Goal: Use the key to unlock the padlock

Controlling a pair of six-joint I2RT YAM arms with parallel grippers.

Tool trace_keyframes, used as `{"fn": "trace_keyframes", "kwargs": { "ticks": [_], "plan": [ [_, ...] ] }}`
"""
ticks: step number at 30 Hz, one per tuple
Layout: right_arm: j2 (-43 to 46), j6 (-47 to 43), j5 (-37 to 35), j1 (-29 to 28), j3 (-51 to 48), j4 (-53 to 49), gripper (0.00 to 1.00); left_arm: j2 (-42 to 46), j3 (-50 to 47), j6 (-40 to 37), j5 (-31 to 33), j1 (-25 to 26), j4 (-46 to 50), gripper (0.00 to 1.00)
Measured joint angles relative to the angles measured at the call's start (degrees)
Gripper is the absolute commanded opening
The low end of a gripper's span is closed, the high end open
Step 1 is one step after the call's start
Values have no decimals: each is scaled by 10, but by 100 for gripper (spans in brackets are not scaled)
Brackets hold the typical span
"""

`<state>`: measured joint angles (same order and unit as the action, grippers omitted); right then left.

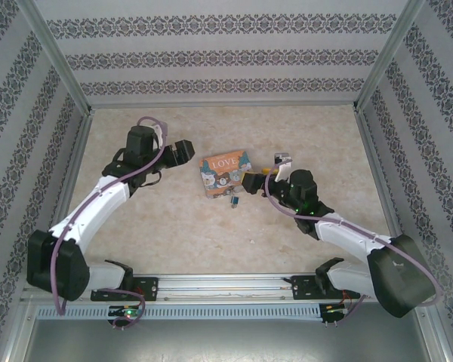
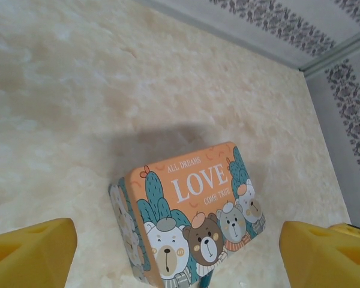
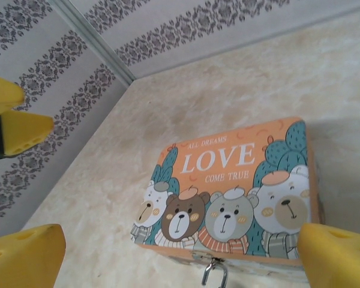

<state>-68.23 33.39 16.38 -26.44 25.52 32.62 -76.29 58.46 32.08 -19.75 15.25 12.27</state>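
Right wrist view catches the padlock (image 3: 215,275) hanging from the box (image 3: 228,180).

The box (image 2: 192,204) is orange (teal cacti), padlock (image 1: 233,200) blue.

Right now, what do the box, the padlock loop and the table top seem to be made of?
The box looks like printed tin or stiff card: smooth colour print, slight sheen; I cannot tell which. The loop of the padlock looks like bare metal, silver and shiny. The table top looks like marble-patterned laminate, cream and matte, perhaps vinyl.
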Motion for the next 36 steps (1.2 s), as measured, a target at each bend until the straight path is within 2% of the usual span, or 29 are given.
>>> {"fn": "trace_keyframes", "kwargs": {
  "ticks": [5,11,18,23,36],
  "plan": [
    [-38,57,41,16,7,-27,98,-72,12,1,-61,0,8,74],
    [-104,103,79,16,11,-39,98,-163,36,16,-116,0,9,68],
    [-156,113,108,15,52,-33,98,-239,45,29,-146,5,8,64],
    [-183,113,114,15,74,-24,98,-251,32,43,-152,17,-1,58],
    [-243,68,115,16,139,-27,98,-216,-43,75,-159,21,-74,56]
  ]
}}
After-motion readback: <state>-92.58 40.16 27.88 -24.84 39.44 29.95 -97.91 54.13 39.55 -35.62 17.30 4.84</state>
